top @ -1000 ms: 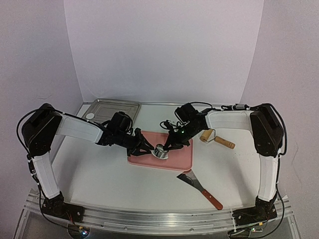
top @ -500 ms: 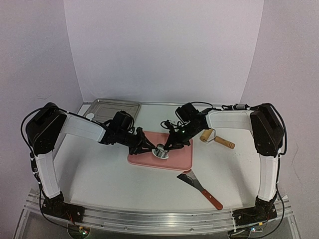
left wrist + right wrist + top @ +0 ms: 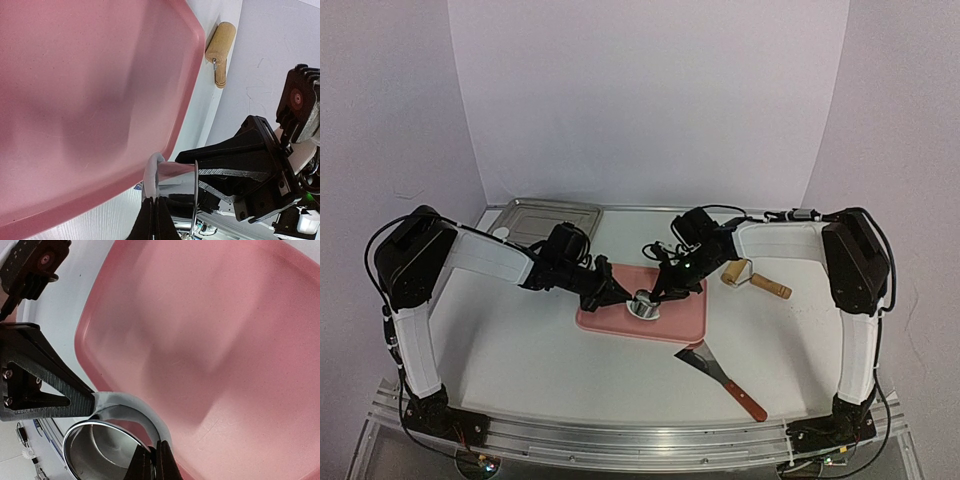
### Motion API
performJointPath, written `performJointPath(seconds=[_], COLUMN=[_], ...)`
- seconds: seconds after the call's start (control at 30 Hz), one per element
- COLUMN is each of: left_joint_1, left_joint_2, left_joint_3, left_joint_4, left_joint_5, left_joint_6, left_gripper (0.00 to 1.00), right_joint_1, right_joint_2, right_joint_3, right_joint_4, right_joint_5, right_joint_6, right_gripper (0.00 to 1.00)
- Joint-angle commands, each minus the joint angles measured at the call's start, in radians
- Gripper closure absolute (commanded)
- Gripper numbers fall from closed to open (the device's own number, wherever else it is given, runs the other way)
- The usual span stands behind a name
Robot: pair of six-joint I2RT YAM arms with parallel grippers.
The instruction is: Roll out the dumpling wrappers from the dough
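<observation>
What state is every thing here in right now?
Left gripper: shut on the strip.
Right gripper: shut on the cutter's rim.
Cutter: held between both grippers.
Strip: curled round the cutter.
Pink tray: no dough seen on it.
Wrapper: flat in the metal tray.
Roller: lying untouched.
Scraper: lying untouched.
</observation>
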Motion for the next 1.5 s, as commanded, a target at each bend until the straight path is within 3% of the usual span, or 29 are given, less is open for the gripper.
performJointPath(seconds=[0.0,0.73,1.13,1.47], left_joint_1=[-0.006,-0.007,-0.005,-0.007], left_joint_2=[0.0,0.036,-0.015,0.004], left_joint_3=[0.044,0.075,0.03,0.045], left_joint_4=[0.076,0.161,0.167,0.188], left_joint_5=[0.036,0.094,0.009,0.046], left_joint_6=[-0.002,-0.019,-0.026,-0.027], left_gripper=[1.0,1.0,1.0,1.0], right_joint_1=[0.003,0.028,0.045,0.053], right_joint_2=[-0.012,0.042,0.06,0.078], right_joint_3=[0.018,0.081,0.073,0.082], right_joint_4=[-0.006,-0.077,-0.098,-0.107], right_joint_5=[0.085,0.244,0.292,0.303], right_joint_6=[-0.021,-0.093,-0.123,-0.13], right_gripper=[1.0,1.0,1.0,1.0])
